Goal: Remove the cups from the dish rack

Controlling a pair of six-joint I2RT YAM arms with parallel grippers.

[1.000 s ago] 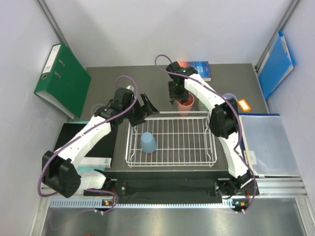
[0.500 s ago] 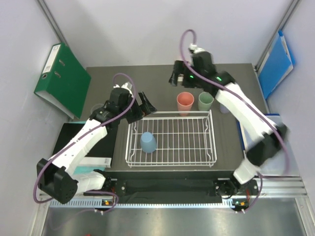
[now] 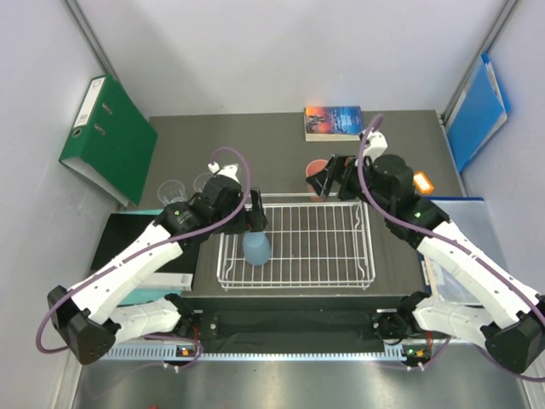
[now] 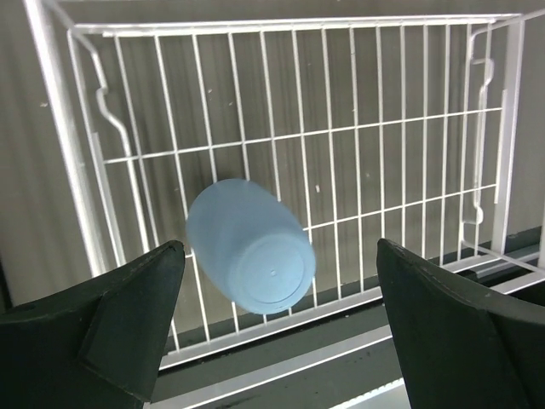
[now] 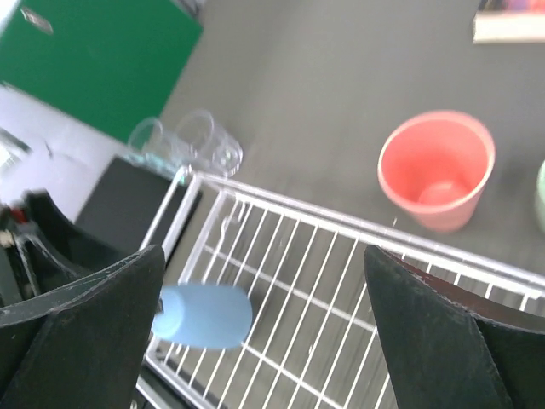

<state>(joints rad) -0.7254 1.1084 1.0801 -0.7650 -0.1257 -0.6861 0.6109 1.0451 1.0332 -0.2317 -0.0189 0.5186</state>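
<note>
left gripper (image 3: 254, 219): jaws spread wide, nothing held. in the wrist view the blue cup (image 4: 251, 256) lies between the two fingers (image 4: 128, 324), nearer the one on the left of that view, touching neither

blue cup: mouth down on the wires of the dish rack (image 4: 281, 25), base up toward the wrist, leaning slightly. it is the only cup i can see inside the rack

right gripper (image 3: 336, 176): jaws also wide, empty. beyond its fingers (image 5: 460, 341), on the side of the right-of-view finger, the salmon cup (image 5: 436, 181) stands upright on the table (image 5: 341, 77), outside the rack's far rail. a sliver of the sage cup (image 5: 540, 196) shows at the frame edge past it. two clear glass cups (image 5: 209, 141) stand beyond the other finger, also on the table outside the rack

step in hand (judgement): left arm lining up on the blue cup, which looks like the last one to unload

handling (judgement): small plastic tumbler, light, and stiff enough to take a moderate squeeze. the matte wall should give decent friction. the wall tapers toward the base, so pads closing high up may ride off the narrow end. centre the cup between the fingers first, then take it across the wall at about mid-height. the rim may catch in the wire gaps, so lift straight up before carrying sideways
</note>
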